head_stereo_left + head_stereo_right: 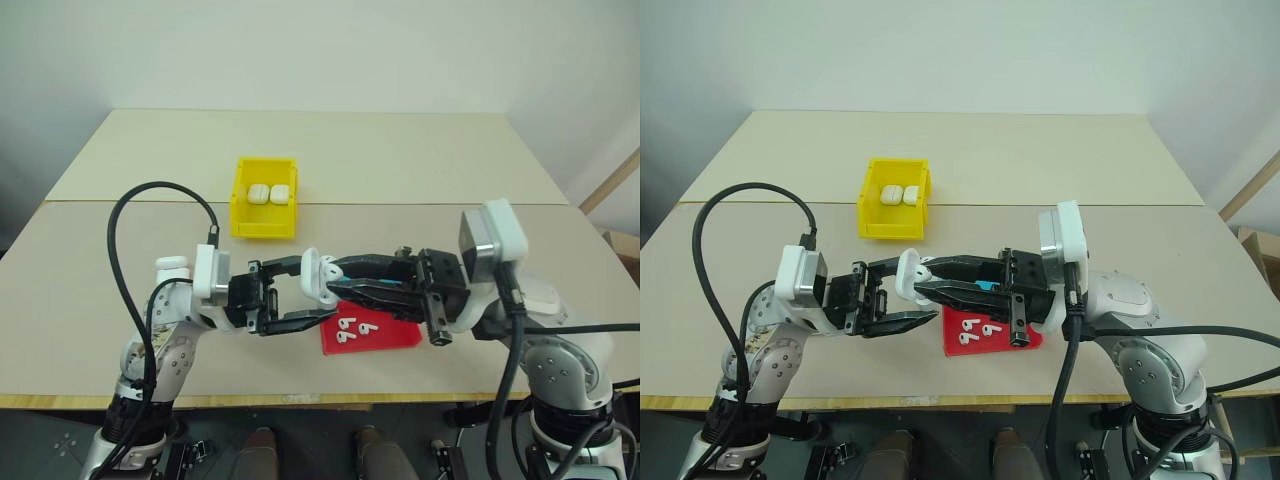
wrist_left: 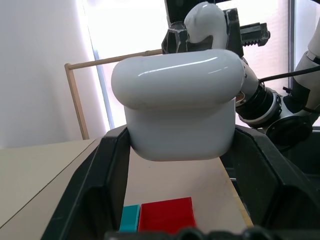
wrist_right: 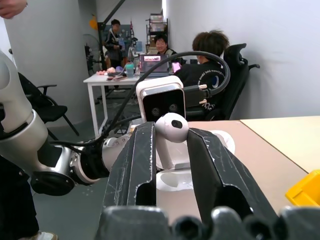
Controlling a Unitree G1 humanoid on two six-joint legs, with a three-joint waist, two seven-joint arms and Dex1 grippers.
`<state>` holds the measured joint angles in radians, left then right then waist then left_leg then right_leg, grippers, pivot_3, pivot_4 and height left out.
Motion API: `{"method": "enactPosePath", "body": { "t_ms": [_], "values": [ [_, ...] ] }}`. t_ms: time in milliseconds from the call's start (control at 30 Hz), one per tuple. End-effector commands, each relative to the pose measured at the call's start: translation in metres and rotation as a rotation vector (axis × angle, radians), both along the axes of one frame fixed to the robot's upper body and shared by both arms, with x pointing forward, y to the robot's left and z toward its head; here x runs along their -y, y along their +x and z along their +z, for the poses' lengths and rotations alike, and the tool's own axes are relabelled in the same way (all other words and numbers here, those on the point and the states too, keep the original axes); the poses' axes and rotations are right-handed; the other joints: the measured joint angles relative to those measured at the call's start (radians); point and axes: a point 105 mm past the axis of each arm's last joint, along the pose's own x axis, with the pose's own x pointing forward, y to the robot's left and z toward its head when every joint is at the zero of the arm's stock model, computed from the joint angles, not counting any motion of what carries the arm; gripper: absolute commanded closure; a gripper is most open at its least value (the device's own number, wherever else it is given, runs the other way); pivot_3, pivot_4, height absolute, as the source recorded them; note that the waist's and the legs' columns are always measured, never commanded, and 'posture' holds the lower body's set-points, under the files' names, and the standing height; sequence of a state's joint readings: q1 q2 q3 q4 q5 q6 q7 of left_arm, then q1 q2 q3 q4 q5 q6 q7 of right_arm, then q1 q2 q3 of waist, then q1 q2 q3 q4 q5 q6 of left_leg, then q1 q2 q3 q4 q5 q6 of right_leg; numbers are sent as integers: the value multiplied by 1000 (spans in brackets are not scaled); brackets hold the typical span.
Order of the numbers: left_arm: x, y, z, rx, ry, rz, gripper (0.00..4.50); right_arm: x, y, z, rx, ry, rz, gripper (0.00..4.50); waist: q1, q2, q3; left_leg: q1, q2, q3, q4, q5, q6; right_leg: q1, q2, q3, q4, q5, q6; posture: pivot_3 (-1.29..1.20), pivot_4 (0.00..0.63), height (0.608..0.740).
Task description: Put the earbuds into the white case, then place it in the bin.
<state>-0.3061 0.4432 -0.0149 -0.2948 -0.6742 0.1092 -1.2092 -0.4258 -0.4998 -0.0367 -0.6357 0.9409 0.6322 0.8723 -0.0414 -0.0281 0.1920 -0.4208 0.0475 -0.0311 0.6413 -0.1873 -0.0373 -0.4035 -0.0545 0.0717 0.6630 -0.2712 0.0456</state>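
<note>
We hold the white case (image 1: 318,274) clamped in the left gripper (image 1: 300,290); the right gripper (image 1: 925,280) has its fingers around an earbud (image 3: 171,127) immediately right of its, apparently open, lid.

No readable text, label or number on anything here.

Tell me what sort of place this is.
Probably a robotics lab inside a shared office: people sit at a desk with a laptop behind the beige worktable, which holds a yellow bin and red tray.
</note>
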Motion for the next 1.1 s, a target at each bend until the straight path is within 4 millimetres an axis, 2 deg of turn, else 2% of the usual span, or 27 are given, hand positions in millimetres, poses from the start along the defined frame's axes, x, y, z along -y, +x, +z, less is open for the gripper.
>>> {"method": "enactPosePath", "body": {
  "t_ms": [33,1100],
  "values": [
    [1,-7,8,49,-26,-11,1753,-1,-4,6,57,8,6,3414,0,0,0,0,0,0,0,0,0,0,0,0,0,0,0,0,150,740],
    [0,-2,8,70,-45,2,1753,-6,-3,-6,66,-36,5,3414,0,0,0,0,0,0,0,0,0,0,0,0,0,0,0,0,150,740]
  ]
}}
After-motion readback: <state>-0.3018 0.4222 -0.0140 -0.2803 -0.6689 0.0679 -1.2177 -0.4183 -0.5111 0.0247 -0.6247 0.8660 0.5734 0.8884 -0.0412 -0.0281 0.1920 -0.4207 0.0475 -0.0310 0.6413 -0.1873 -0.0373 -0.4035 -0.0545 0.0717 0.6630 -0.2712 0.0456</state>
